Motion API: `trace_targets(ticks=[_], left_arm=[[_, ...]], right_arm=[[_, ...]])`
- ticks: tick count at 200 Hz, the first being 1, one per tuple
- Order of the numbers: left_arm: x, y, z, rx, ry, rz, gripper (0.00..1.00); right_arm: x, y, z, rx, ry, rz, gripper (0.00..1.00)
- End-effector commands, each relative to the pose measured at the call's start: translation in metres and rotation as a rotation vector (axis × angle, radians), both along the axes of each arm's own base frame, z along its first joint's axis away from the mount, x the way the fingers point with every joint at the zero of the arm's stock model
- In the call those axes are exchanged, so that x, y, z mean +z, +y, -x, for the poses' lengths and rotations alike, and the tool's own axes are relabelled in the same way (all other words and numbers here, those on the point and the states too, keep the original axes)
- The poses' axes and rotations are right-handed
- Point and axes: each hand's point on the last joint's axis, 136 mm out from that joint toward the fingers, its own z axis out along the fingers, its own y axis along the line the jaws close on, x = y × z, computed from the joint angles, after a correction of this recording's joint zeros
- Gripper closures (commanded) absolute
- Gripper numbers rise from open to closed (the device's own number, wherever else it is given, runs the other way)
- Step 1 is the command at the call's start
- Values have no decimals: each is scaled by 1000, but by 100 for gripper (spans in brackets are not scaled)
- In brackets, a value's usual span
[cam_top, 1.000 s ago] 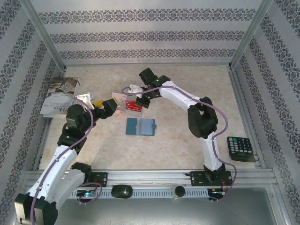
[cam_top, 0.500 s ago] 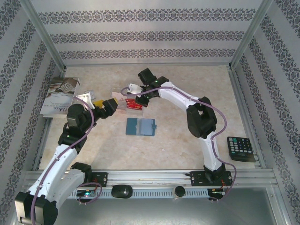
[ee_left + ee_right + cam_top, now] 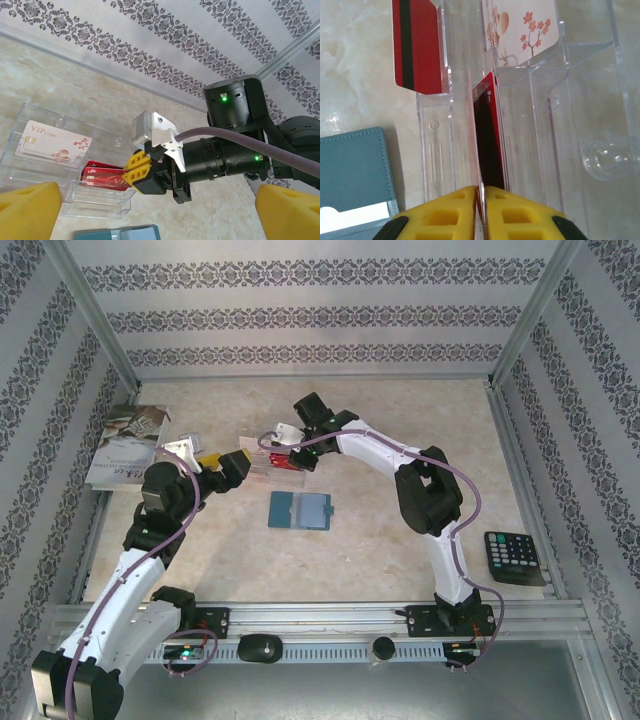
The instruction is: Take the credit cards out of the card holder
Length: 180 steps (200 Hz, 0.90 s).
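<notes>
Change: right pincer has shifted left and dipped into clear tray. red card now stands on edge in middle slot, yellow pads pressed together on it. Reads as deposit nearly done, release next. Already in tray: red striped card, pale blossom card. left pincer spread wide, empty, beside tray. card holder open flat on desk, just beside tray. Pale patch in its pocket: card or window, can't tell. Desk beige, marbled. Walls patterned stripes, aluminium frame.

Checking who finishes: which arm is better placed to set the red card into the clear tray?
Right: the right gripper pinches the red card already inside the clear tray; the left gripper is open.
</notes>
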Motion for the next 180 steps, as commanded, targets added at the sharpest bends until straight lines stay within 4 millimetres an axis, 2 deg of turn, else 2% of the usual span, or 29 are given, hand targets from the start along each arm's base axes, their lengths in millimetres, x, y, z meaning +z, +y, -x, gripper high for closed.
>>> trace_targets(ticks=[1, 19, 43, 69, 96, 120, 123, 128, 129, 131, 132, 134, 157, 180], left_arm=[[16, 0, 1, -5, -54, 19, 1], [16, 0, 1, -8, -53, 23, 1], [18, 0, 2, -6, -57, 24, 1], [16, 3, 0, 13, -47, 16, 1], [17, 13, -6, 74, -51, -2, 1], [15, 33, -22, 208, -68, -25, 1], [14, 37, -24, 230, -66, -29, 1], [13, 44, -29, 270, -65, -46, 1], [12, 45, -30, 277, -65, -49, 1], [12, 47, -32, 292, -67, -59, 1], [11, 48, -33, 299, -66, -64, 1], [11, 50, -36, 311, -67, -77, 1], [-9, 82, -64, 462, -18, -260, 1], [-44, 123, -90, 588, 74, -484, 1]], right_arm=[[7, -3, -3, -35, -42, 2, 81], [12, -4, -3, -48, -62, -15, 77], [20, -4, -4, -62, -85, -37, 76], [35, -3, -1, -70, -87, -97, 73], [65, -2, 3, -86, -112, -195, 70], [97, -9, 6, -139, -109, -339, 66], [102, -10, 5, -152, -113, -363, 63], [109, -15, 4, -175, -115, -401, 43], [111, -15, 4, -179, -113, -411, 38], [116, -16, 3, -187, -114, -432, 16], [117, -17, 4, -191, -112, -440, 9], [120, -19, 3, -201, -111, -459, 4], [147, -47, -7, -339, -92, -633, 2], [153, -86, -25, -521, -97, -720, 2]])
